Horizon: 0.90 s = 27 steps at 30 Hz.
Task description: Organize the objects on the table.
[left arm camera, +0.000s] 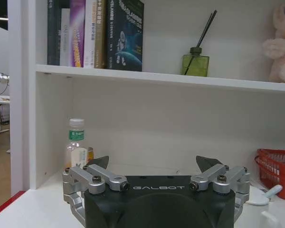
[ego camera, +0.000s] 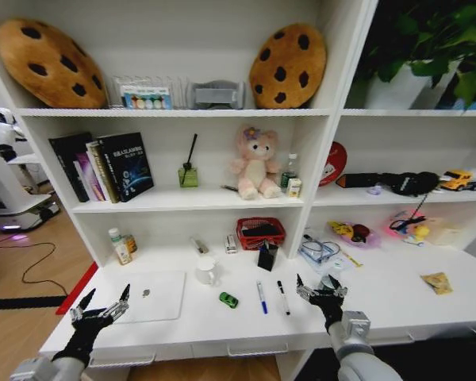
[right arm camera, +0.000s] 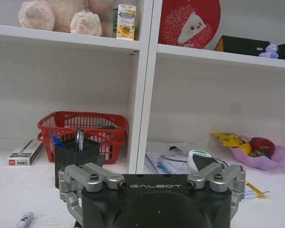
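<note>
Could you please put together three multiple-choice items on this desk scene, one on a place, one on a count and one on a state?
1. Where does the small green toy car lie on the long white desk?
A. inside the red mesh basket
B. between the silver laptop and the blue pen
C. on the shelf beside the pink plush bear

2. How many pens lie loose on the desk in front of the black pen holder?
A. two
B. four
C. none

3. How does the left gripper stand?
A. shut on a pen
B. open and empty
C. shut on the white mug

Answers: 1 B, the car sits right of the silver laptop and left of the blue pen. 2 A, the blue pen and a black pen. 3 B, its fingers are spread above the desk edge with nothing between them.
</note>
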Motion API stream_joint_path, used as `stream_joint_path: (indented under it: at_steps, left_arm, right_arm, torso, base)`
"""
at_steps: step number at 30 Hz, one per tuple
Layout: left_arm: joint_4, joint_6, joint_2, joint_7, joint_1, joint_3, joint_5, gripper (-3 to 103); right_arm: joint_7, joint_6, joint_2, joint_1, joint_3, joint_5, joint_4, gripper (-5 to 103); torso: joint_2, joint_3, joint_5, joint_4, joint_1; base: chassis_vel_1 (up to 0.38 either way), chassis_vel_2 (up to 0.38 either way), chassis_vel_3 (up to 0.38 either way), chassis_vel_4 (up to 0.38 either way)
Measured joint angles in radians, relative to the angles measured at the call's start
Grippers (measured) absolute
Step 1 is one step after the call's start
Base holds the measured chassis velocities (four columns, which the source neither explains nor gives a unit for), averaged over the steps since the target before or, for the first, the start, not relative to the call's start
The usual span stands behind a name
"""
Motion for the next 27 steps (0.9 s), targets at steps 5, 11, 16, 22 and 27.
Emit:
stream_joint_path:
  at_steps: [5, 11, 16, 22, 27]
  left_arm:
    - [0.0, 0.0, 0.0, 0.001, 0.0, 0.0, 0.0, 100]
    - [0.0, 0.0, 0.0, 0.0, 0.0, 0.0, 0.0, 100]
    - [0.0, 0.0, 0.0, 0.0, 0.0, 0.0, 0.0, 100]
    - [0.0, 0.0, 0.0, 0.0, 0.0, 0.0, 0.0, 100]
    - [0.0, 0.0, 0.0, 0.0, 0.0, 0.0, 0.0, 100]
  right_arm:
    - [-0.107, 0.02, -0.093, 0.046, -0.051, 0.045, -0.032, 100]
    - [-0.176, 0.025, -0.317, 0.144, -0.16, 0.18, -0.079, 100]
    - [-0.191, -0.023, -0.43, 0.258, -0.262, 0.351, -0.095, 100]
    - [-0.17, -0.194, -0.49, 0.445, -0.371, 0.524, -0.136, 100]
    - [-0.351, -0.309, -0.488, 0.623, -0.46, 0.526, -0.239, 100]
  torso:
    - [0.0, 0.0, -0.0002, 0.0002, 0.0]
    - [0.0, 0.0, -0.0016, 0.0004, 0.0]
    - [0.0, 0.0, -0.0013, 0.0003, 0.0]
    - [0.0, 0.0, -0.001, 0.0001, 0.0]
    - [0.0, 0.0, -0.0013, 0.0003, 0.0]
  base:
    - [-0.17, -0.196, 0.188, 0.16]
    - [0.011, -0.007, 0.016, -0.016]
    - [0.043, 0.063, -0.024, -0.041]
    - [0.0, 0.0, 0.0, 0.0]
    - [0.0, 0.0, 0.0, 0.0]
